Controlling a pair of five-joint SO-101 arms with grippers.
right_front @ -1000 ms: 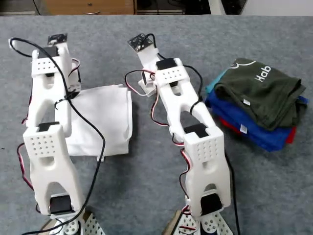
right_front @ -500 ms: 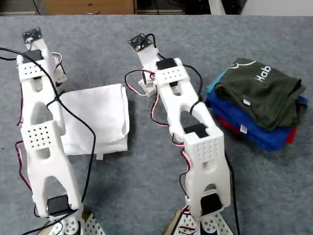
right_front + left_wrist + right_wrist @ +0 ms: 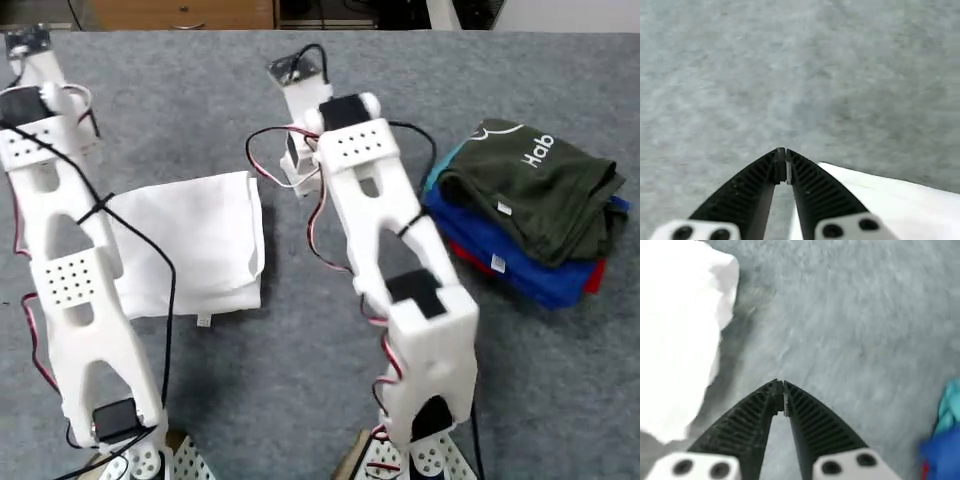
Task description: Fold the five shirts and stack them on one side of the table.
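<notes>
A white shirt [image 3: 195,250] lies folded on the grey table between the two arms. At the right side sits a stack of folded shirts [image 3: 525,215]: dark green on top, then blue, with red and teal edges showing below. My left gripper [image 3: 781,161] is shut on nothing, hanging over bare table just off a corner of the white shirt [image 3: 890,205]. My right gripper [image 3: 780,392] is also shut and empty, above the table between the white shirt [image 3: 675,330] and the stack's teal and blue edge [image 3: 946,430].
The grey felt table [image 3: 540,390] has free room in front of the stack and near its front edge. Wooden furniture [image 3: 180,12] stands behind the far edge. Loose black and red cables hang along both arms.
The left arm has swung away to the far left, off the white shirt, baring its left part. The right arm shifted slightly. The shirt lies still.
</notes>
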